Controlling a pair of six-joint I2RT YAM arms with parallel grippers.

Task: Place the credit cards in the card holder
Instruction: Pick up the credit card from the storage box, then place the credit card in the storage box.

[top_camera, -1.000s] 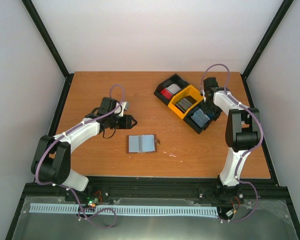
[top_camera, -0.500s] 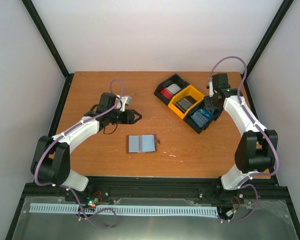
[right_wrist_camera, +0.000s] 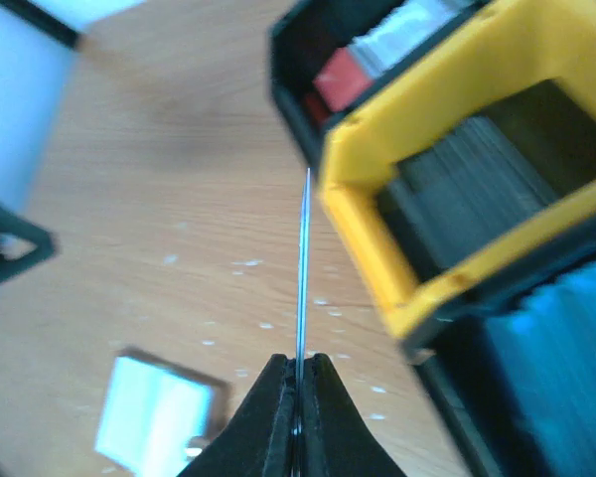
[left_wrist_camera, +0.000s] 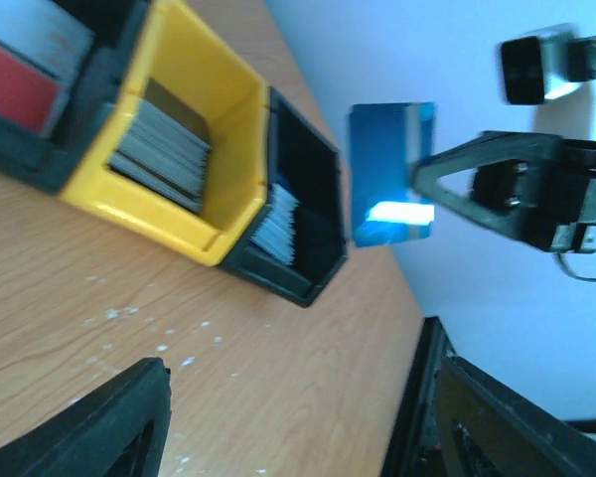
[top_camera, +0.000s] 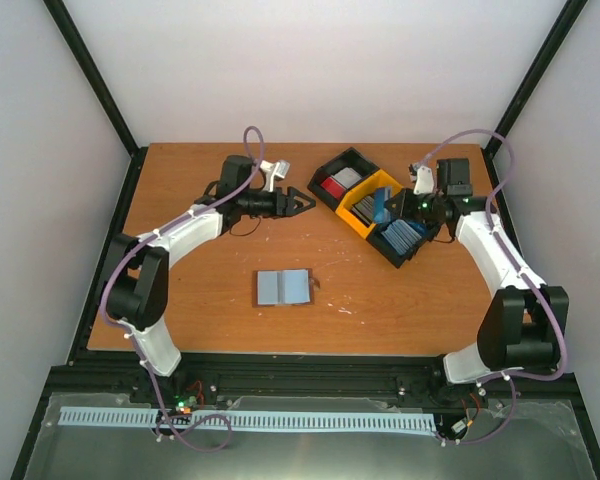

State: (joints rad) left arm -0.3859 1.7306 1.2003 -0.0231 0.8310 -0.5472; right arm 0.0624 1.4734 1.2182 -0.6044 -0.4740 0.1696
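Observation:
My right gripper (top_camera: 398, 206) is shut on a blue credit card (top_camera: 383, 207) and holds it upright above the tray. In the right wrist view the card (right_wrist_camera: 302, 263) shows edge-on, pinched between the closed fingertips (right_wrist_camera: 298, 364). The left wrist view shows the card's face (left_wrist_camera: 390, 174). My left gripper (top_camera: 302, 205) is open and empty above the table, just left of the tray, pointing at the card; its fingers (left_wrist_camera: 119, 422) frame bare wood. The card holder (top_camera: 283, 287) lies open flat on the table's middle, pale blue-grey inside up, also in the right wrist view (right_wrist_camera: 154, 412).
A black-and-yellow three-compartment tray (top_camera: 355, 222) stands at the back right, with red/white cards (top_camera: 338, 183), dark grey cards (top_camera: 370, 207) and blue cards (top_camera: 402, 235). A black frame borders the table; white walls stand close behind.
My right gripper has lifted a blue card out of the tray's blue compartment and moved it left. My left arm has swung far and right, up to the tray.

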